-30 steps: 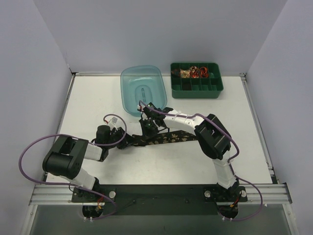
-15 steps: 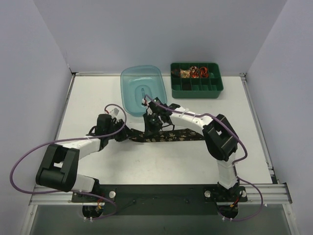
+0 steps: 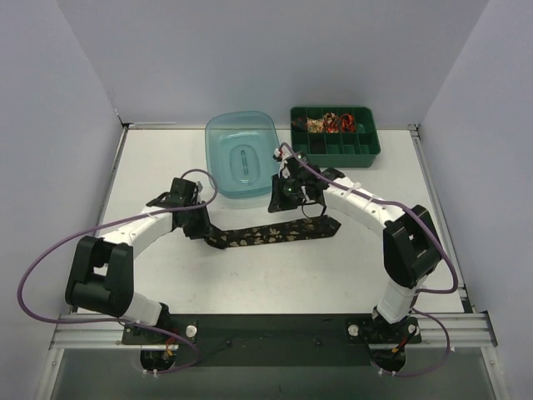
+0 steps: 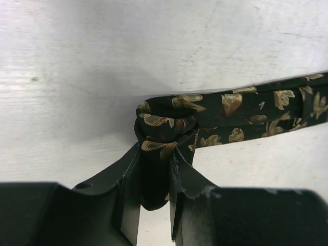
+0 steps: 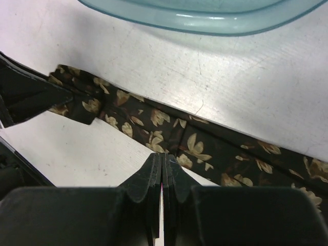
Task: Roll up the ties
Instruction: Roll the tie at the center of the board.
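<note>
The left arm and the right arm are being shown clad in white shells between bulky black joints. A purple cable is being looped along each. The left tool and the right tool are each being formed by 2 matte black, wedge-tipped fingers.

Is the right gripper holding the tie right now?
No, the right gripper is shut empty, its fingertips pressed together, and the tie lies flat beyond them.

No readable text, labels, brands or numbers in any view
</note>
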Controlling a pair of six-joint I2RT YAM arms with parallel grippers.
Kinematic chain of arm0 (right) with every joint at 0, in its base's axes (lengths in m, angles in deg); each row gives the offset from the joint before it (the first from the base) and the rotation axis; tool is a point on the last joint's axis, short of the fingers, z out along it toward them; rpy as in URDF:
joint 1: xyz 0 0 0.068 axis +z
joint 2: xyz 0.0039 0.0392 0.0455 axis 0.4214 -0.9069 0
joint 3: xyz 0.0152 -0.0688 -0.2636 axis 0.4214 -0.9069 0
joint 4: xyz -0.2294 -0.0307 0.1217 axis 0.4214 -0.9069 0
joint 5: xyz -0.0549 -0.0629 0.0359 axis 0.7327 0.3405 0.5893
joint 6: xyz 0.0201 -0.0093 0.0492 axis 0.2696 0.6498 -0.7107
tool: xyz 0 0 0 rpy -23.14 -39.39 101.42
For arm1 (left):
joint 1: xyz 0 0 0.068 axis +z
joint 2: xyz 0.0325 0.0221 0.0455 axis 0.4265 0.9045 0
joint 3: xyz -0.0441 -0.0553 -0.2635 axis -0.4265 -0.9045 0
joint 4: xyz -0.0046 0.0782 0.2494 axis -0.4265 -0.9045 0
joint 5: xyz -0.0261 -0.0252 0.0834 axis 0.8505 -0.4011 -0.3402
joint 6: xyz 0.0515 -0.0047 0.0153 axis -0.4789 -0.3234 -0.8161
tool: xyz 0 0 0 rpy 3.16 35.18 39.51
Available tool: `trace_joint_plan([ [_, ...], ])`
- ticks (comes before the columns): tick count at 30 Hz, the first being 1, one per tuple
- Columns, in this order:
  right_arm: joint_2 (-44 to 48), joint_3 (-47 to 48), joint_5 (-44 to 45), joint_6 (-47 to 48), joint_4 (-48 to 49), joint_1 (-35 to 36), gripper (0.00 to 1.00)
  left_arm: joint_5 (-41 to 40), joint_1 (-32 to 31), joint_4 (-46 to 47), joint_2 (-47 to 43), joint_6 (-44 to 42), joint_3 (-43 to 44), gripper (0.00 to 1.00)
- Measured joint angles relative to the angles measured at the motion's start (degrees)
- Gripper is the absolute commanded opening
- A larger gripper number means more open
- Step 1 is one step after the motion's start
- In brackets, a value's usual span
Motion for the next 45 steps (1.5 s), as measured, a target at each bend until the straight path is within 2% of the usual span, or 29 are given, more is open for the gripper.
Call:
trace_joint_plan([
  [6, 0.1, -1.6, 0.2, 0.1, -0.4, 0.1, 0.01, -8.3, -1.8, -8.4, 2.2, -2.2, 5.9, 0.0],
  [17, 1.2, -3.7, 1.7, 0.1, -0.4, 0.0, 0.01, -30.1, -14.0, -20.5, 8.9, -1.0, 15.9, 0.0],
  [25, 2.3, -4.3, 2.3, 0.1, -0.4, -0.4, 0.01, -42.3, -17.9, -26.3, 9.0, 0.9, 19.5, 0.0],
  [32, 2.4, -5.0, 2.4, 0.1, -0.4, -0.4, 0.01, -49.7, -21.4, -27.1, 10.8, 2.4, 20.6, 0.0],
  [41, 2.9, -6.1, 2.7, 0.1, -0.4, -0.8, 0.01, -58.5, -27.3, -32.0, 23.5, 7.5, 25.6, 0.0],
  [45, 3.7, -7.0, 2.8, 0.1, -0.4, -1.1, 0.01, -60.0, -29.7, -32.9, 26.3, 8.8, 27.5, 0.0],
])
